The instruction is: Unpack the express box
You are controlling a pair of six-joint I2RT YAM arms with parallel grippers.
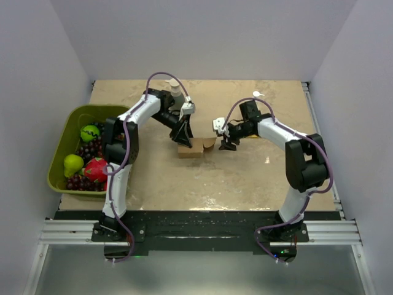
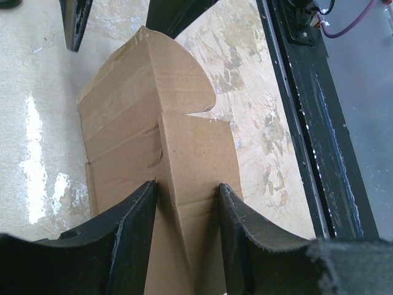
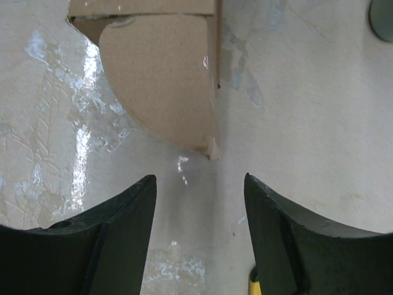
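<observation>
The express box (image 1: 192,148) is held up above mid-surface, flaps already open. The left end effector (image 2: 187,196) is gripping it across its thickness, and the right end effector (image 3: 199,184) is spread and empty just beside it. I'd guess the emptying's still to do.

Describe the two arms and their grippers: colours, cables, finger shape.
The left arm and right arm have white links with black joint housings, and black bases on a black rail. A thin purple cable loops along each. The left gripper and right gripper are black. Their fingers are broad, curved and matte.
</observation>
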